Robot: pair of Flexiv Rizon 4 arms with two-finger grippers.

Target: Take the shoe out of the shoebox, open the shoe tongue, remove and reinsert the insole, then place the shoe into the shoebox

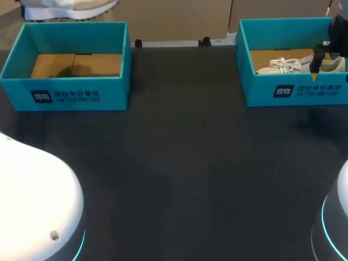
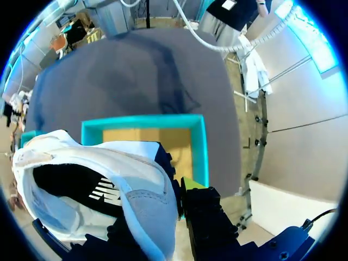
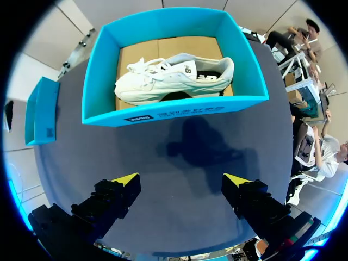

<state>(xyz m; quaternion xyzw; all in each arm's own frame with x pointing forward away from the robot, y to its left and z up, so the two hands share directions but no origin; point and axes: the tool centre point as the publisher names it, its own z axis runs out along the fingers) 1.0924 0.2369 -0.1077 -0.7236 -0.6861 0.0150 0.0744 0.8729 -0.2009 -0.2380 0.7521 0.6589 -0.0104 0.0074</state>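
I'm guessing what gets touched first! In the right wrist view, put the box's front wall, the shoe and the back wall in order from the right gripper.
1. Front wall, just ahead of the right gripper.
2. White shoe, lying between the two walls.
3. Back wall, beyond the shoe.

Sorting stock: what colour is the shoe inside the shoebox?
White shoe; right wrist view shows it best.

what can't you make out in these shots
- Held shoe: head view, the top edge cuts it off, only a sliver shows.
- Left box: left wrist view, the held shoe covers part of it.
- Boxed shoe: head view, the right hand crosses its middle and the right box front wall hides its lower side.
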